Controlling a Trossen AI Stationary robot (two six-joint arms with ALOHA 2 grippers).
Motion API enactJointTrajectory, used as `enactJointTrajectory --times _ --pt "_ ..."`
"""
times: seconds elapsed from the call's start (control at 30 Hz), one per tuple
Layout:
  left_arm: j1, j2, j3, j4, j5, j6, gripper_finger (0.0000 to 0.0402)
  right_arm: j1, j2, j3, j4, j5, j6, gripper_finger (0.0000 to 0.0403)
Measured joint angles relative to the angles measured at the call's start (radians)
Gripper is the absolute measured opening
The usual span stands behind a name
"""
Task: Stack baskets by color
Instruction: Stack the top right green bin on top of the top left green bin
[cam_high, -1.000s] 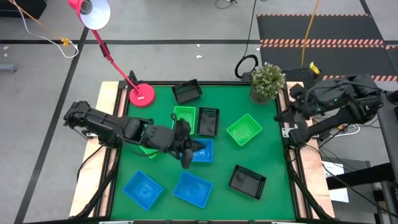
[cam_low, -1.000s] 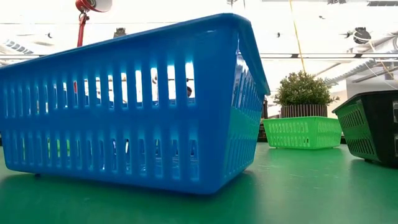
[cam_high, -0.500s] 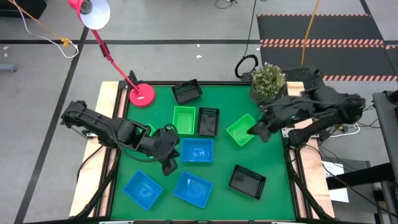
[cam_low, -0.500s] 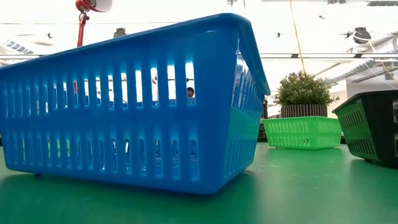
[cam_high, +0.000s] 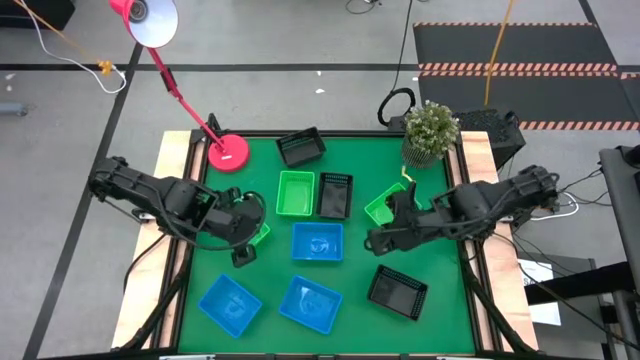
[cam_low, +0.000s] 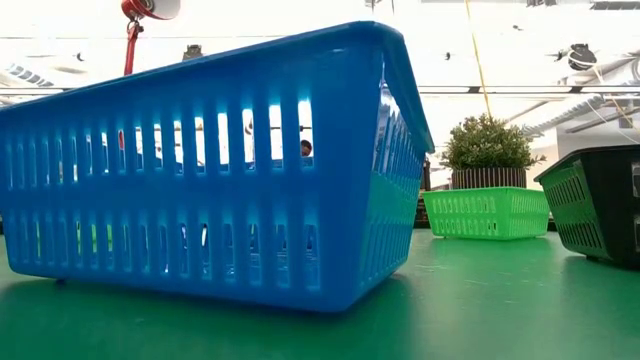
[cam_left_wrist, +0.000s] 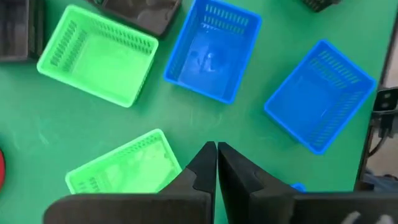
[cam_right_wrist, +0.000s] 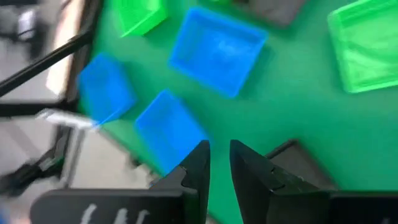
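Nine baskets lie unstacked on the green table (cam_high: 440, 310): blue ones front left (cam_high: 229, 304), front centre (cam_high: 310, 303) and mid-table (cam_high: 317, 242); green ones under the left arm (cam_high: 257, 235), at centre (cam_high: 295, 192) and right of centre (cam_high: 382, 207); black ones at the back (cam_high: 300, 147), centre (cam_high: 334, 194) and front right (cam_high: 397, 292). They look light, thin, stiffish slotted plastic, likely slick, so a rim wall seems the best hold. Left pincer (cam_high: 242, 256) clenched on nothing beside the left green basket; right pincer (cam_high: 370, 241) near-closed, empty, near the green basket right of centre; lamp (cam_high: 228, 152) and plant (cam_high: 430, 130) stand clear at the back.
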Motion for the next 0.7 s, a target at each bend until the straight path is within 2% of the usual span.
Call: enactJointTrajectory --times 0.13,0.23,0.37,0.47,0.6,0.7 --pt "0.002 -0.024 0.0 0.0 -0.004 0.052 0.0003 -0.024 0.008 0.0 -0.05 -0.003 -0.005 0.0057" --pt "0.011 -0.026 0.0 0.0 -0.01 0.056 0.0011 -0.054 -0.003 0.0 -0.09 -0.004 -0.032 0.0057" --pt "0.013 -0.026 0.0 0.0 -0.012 0.055 0.0024 -0.094 -0.005 0.0 -0.158 0.083 -0.029 0.0057" --pt "0.013 -0.023 0.0 0.0 -0.014 0.05 0.0025 -0.122 -0.005 -0.001 -0.187 0.101 -0.005 0.0057" --pt "0.015 -0.023 0.0 0.0 -0.044 0.037 0.0026 -0.166 -0.008 -0.061 -0.19 0.1 -0.017 0.0067" --pt "0.017 -0.024 0.0 -0.002 -0.055 0.05 0.0026 -0.201 -0.022 -0.135 -0.202 0.067 0.078 0.0084"
